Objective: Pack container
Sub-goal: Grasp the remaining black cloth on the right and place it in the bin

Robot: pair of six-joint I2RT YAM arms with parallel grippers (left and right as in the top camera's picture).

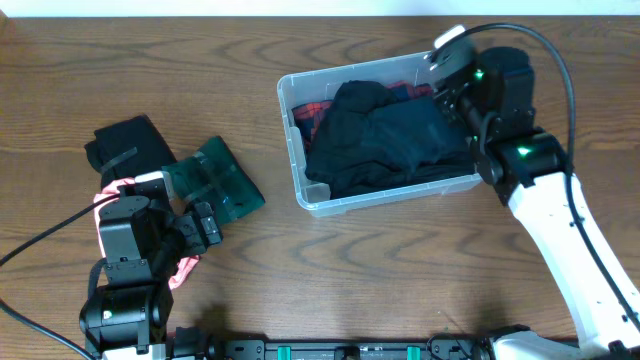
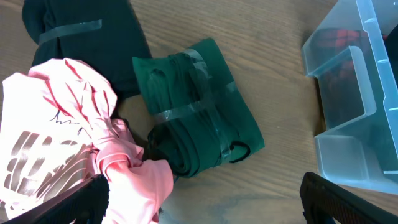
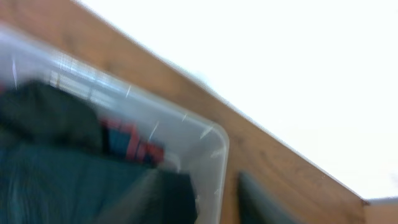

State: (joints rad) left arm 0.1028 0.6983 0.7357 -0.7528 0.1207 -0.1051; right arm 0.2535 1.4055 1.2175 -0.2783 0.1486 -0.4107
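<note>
**A:** Where's the clear, colourless rectangular plastic container [image 1: 390, 198]?

**B:** On the brown wooden tabletop [image 1: 400, 280], right of centre. It holds a heap of black cloth [image 1: 390, 135], with a red checked fabric [image 1: 312, 112] showing at its far left corner.

**A:** And the arms?

**B:** The right end effector [image 1: 448, 98] sits at the container's far right corner. Its wrist view is too blurred to say whether the jaws are apart or together. The left end effector [image 2: 202, 193] has its jaws wide apart and holds nothing. It is well above a loose pink printed garment [image 2: 68, 143], which touches a dark green bundle wrapped in clear tape [image 2: 199, 118]. A black taped bundle [image 2: 81, 37] lies just behind them.

**A:** What worries you?

**B:** On the right, the corner wall. If a finger catches the rim as the arm lifts, I think the light container could skid or tip. The black heap looks mounded close to the rim, so later items may slide off.

**A:** And the left?

**B:** The pink garment isn't taped. A grip on a single fold would probably let the rest trail and drape over the wall. Closing there might also pinch the green bundle's edge and drag it along.
</note>
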